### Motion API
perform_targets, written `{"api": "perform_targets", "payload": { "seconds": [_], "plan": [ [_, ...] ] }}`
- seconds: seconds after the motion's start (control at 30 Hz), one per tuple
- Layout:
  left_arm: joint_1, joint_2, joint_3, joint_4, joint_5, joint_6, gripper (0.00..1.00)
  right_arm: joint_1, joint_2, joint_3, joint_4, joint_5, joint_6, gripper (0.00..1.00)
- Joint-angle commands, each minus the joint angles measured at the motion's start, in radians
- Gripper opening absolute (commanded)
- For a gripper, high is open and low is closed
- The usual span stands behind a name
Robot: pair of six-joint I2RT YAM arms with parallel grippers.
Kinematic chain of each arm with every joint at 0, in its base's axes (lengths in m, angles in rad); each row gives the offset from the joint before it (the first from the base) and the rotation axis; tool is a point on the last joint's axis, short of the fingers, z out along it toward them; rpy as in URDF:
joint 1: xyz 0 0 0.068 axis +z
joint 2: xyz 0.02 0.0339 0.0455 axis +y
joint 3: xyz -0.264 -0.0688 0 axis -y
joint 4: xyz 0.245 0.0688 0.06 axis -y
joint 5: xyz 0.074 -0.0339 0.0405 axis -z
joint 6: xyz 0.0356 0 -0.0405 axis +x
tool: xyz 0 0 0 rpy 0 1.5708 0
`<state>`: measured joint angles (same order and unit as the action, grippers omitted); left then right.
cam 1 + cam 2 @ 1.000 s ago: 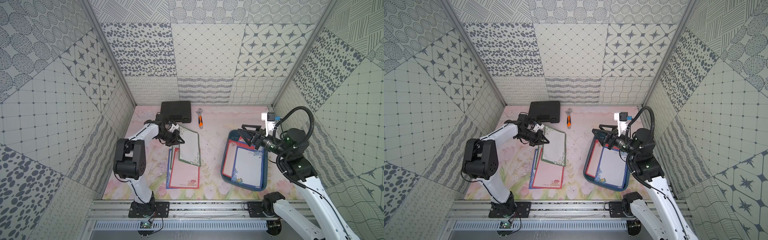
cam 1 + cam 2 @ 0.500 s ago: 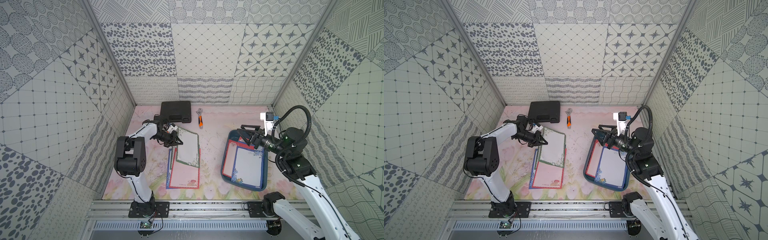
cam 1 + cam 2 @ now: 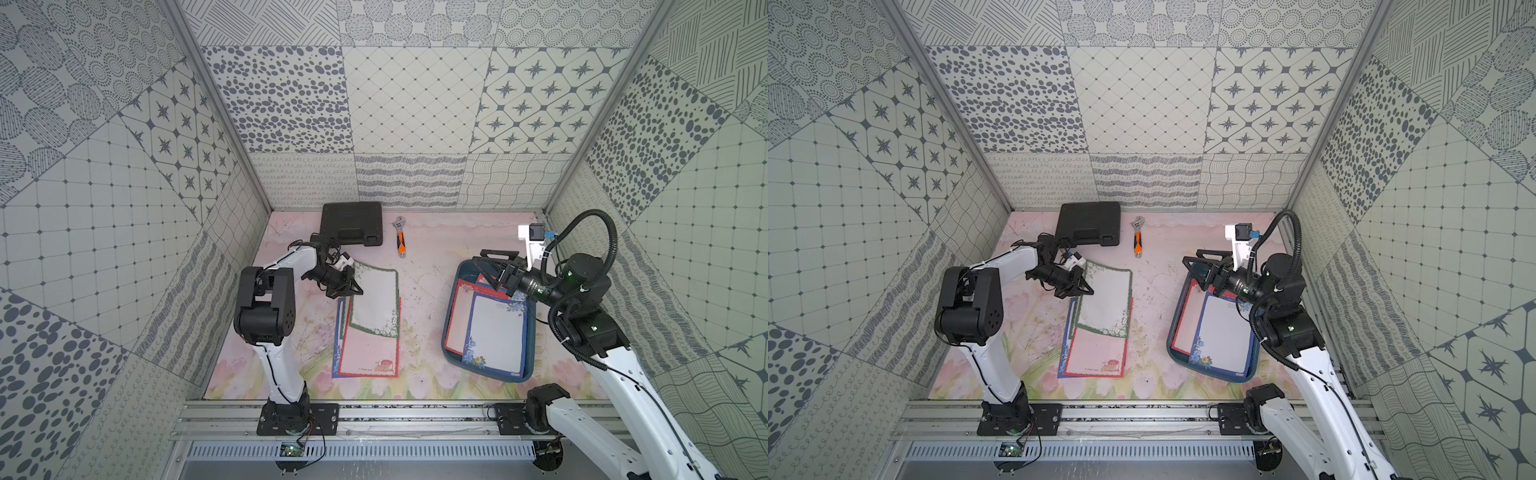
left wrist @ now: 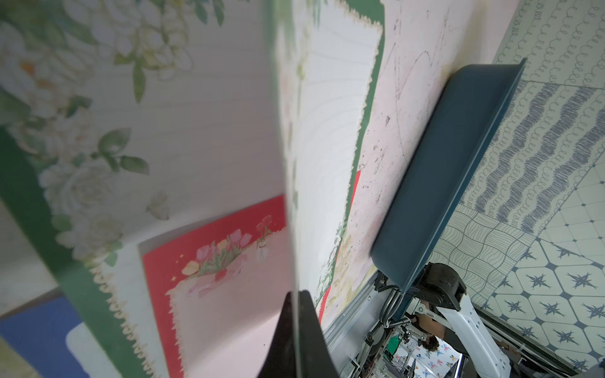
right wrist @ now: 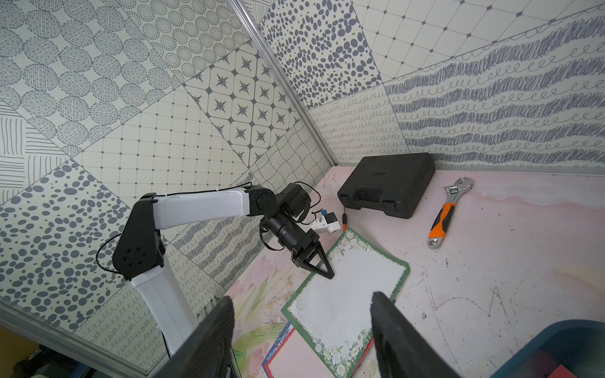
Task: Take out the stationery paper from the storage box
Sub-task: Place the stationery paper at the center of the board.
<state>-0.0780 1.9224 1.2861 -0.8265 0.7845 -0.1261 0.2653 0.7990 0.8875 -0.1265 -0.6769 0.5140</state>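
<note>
The blue-bordered sheet (image 3: 496, 328) lies in the teal tray (image 3: 451, 356), long side running back wall to rail, well below the right gripper (image 3: 488, 268), whose jaws gape empty; the left gripper (image 3: 353, 289), well apart, pinches a green-bordered sheet (image 3: 374, 299)

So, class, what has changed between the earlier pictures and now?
The left gripper, shut on the green-bordered sheet, has eased it slightly toward the front over the pile. The right gripper stays open over the storage box; its sheets, wrench and black case are unmoved.
</note>
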Motion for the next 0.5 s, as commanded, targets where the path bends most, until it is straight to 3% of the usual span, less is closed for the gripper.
{"api": "perform_targets", "payload": {
  "seconds": [0.0, 0.47],
  "plan": [
    [0.007, 0.019, 0.013, -0.025, -0.057, -0.014, 0.03, 0.006, -0.016, -0.006, 0.008, 0.011, -0.028, 0.68],
    [0.007, 0.019, 0.013, -0.034, -0.143, -0.011, 0.21, 0.006, -0.04, -0.018, -0.019, 0.025, -0.048, 0.67]
  ]
}}
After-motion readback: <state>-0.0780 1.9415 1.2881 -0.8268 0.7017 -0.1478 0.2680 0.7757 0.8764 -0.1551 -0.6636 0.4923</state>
